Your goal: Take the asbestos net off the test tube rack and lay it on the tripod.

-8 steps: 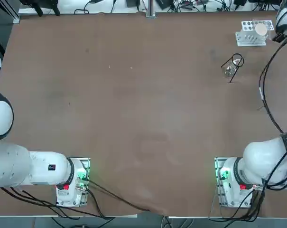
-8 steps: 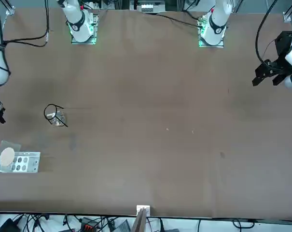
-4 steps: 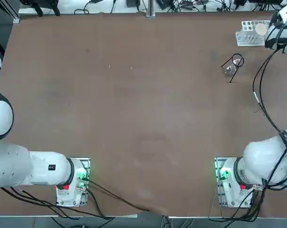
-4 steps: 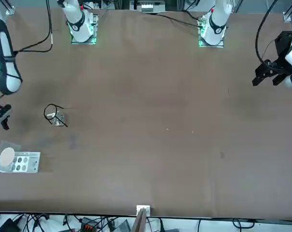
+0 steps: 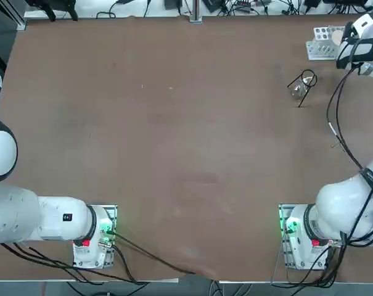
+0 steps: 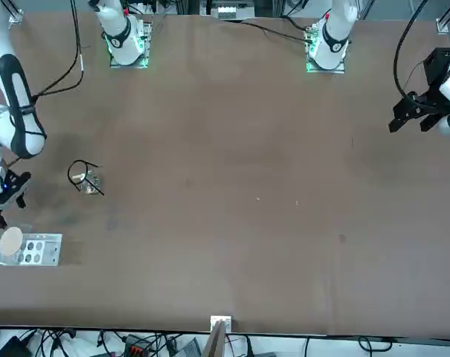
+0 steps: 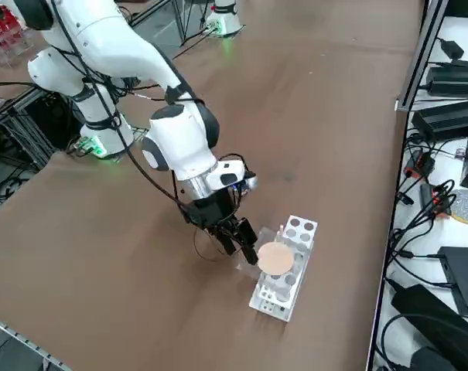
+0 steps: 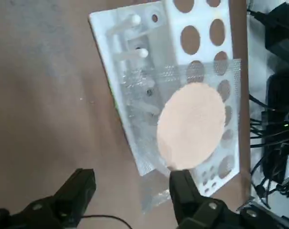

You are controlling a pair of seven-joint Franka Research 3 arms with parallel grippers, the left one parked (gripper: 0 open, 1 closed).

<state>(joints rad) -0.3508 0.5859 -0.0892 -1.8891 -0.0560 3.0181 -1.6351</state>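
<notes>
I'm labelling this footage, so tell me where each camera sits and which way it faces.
Top: overhead, looking down; both arm bases at the bottom.
Front: across the table, facing the robot; right gripper at left.
Right side: raised, looking diagonally down at the right arm.
Right wrist: on the arm, fingers open over the asbestos net.
Shared: test tube rack and tripod in top, front, side.

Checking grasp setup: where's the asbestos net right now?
Lying on the test tube rack at the table's far right corner in the top view; the asbestos net sits just beyond the open right gripper, tripod nearby.
</notes>
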